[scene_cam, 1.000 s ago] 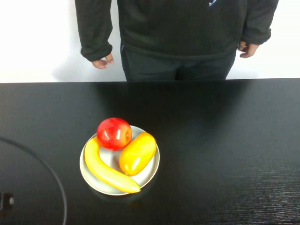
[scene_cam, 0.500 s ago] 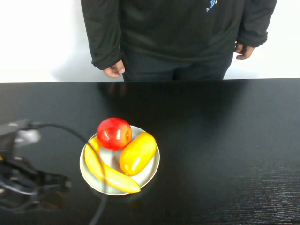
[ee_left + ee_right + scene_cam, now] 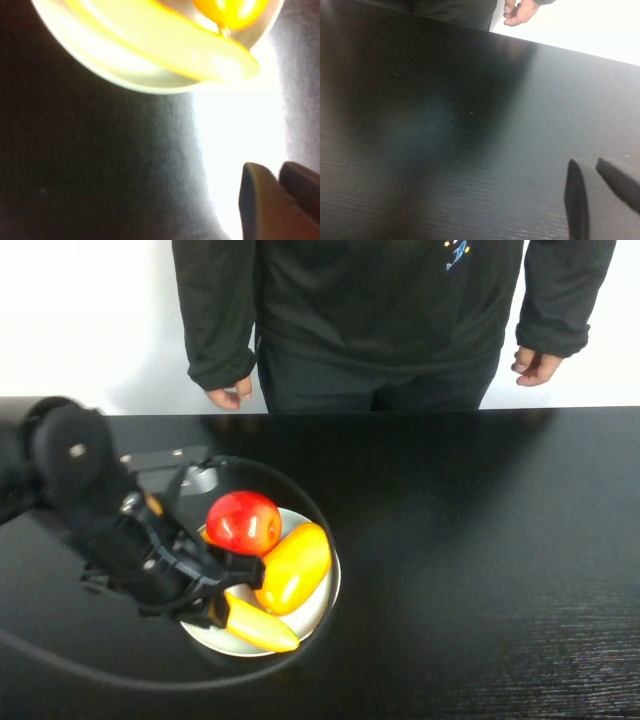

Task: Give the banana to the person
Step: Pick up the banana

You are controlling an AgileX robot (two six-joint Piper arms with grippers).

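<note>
The black worktop (image 3: pixel 470 540) carries a plate (image 3: pixel 325 602) with the banana (image 3: pixel 258 626). The left claw (image 3: pixel 215 590) is over the banana; I cannot tell its state. The right claw (image 3: pixel 600 195) looks clenched over bare worktop. The person (image 3: pixel 390 310) stands behind, before a white wall (image 3: pixel 80 320).

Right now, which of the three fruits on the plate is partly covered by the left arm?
The banana: only its near tip shows past the left gripper. The apple and the orange-yellow oval fruit are uncovered. The right gripper hangs over bare table.

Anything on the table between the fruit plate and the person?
No. In the high view, only bare black table lies between the plate and the person. Left gripper is over the banana; right gripper is parked.
</note>
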